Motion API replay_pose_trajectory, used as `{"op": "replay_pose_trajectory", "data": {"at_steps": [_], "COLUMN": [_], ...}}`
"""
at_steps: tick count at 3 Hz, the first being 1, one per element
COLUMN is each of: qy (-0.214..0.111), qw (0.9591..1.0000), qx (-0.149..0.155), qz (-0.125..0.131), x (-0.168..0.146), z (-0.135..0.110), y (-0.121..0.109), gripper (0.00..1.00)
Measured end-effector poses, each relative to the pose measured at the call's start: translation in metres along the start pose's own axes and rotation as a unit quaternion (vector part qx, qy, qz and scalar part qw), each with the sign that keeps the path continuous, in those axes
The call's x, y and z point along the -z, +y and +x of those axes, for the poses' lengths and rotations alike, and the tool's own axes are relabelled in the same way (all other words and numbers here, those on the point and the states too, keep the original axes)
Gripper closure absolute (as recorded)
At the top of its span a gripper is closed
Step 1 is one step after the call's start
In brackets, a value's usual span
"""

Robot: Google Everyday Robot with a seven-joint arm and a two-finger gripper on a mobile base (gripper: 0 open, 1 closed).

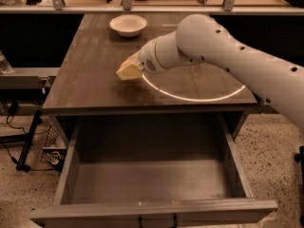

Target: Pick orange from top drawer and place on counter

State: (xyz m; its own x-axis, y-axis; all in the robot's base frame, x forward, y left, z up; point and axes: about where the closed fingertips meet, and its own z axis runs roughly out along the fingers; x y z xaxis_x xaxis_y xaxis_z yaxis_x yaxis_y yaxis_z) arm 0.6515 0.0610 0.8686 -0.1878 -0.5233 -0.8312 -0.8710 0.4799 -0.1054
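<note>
Oddly, the orange is showing nowhere, neither in the top drawer [152, 179] nor on the surface [90, 82], where the pincer [128, 71] is hovering, its state untellable; light, firm and roll-prone, it is wanting a hold across its middle.

- speckled terrazzo floor [270, 146], lower left and right of frame;
- black cables [10, 148] and a dark slanted stand leg [29, 139] on it, left edge;
- grey bench [23, 73] mid-left; dark void behind it;
- metal rail [166, 8] with upright posts across the top;
- light dim, warm;
- gripper [126, 71] centre-left, just above the tabletop
</note>
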Motion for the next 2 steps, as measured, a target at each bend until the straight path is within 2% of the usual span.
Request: {"op": "replay_pose_trajectory", "data": {"at_steps": [1, 2], "qy": [0.001, 0.0], "qw": [0.9999, 0.9996], "qx": [-0.007, -0.011], "qz": [-0.012, -0.024], "x": [-0.0118, -0.0195], "z": [0.004, 0.0049], "y": [0.0041, 0.0082], "gripper": [0.35, 0.04]}}
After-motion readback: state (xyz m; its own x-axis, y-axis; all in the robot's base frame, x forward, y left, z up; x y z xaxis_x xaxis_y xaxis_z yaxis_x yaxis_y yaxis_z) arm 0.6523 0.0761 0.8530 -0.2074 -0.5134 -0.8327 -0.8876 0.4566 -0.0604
